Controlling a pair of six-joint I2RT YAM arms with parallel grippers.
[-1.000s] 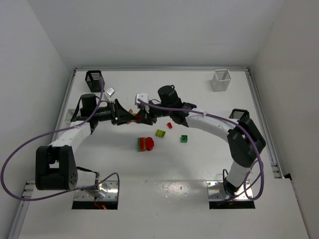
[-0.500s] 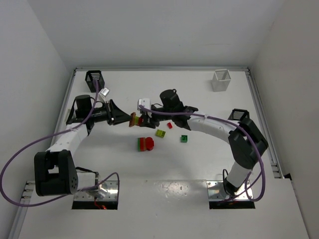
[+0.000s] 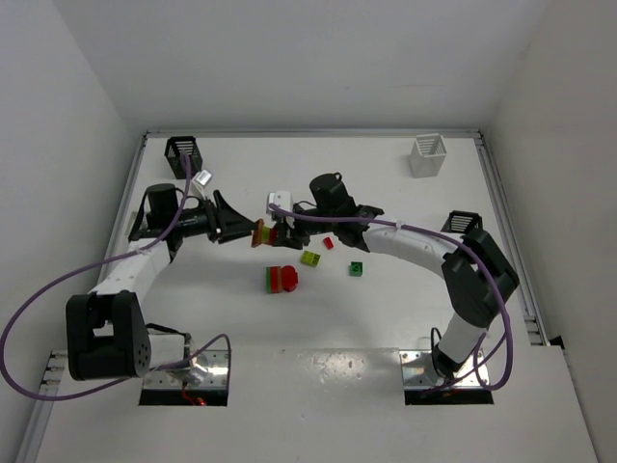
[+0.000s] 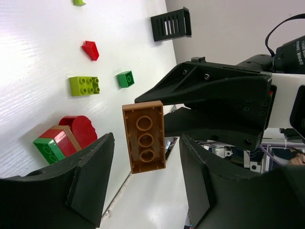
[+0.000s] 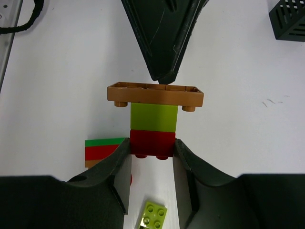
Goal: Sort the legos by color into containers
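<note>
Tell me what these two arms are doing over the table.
The right end effector is shut on the red brick at the base of a stack held off the table: red, yellow-green, then a brown plate. The left end effector faces it, fingers open either side of the brown plate without touching it. A red-green stack, a yellow-green brick and a green brick lie loose below.

White arms (image 3: 125, 272), black joints (image 3: 108, 333) — purple cables (image 3: 60, 280)
</note>
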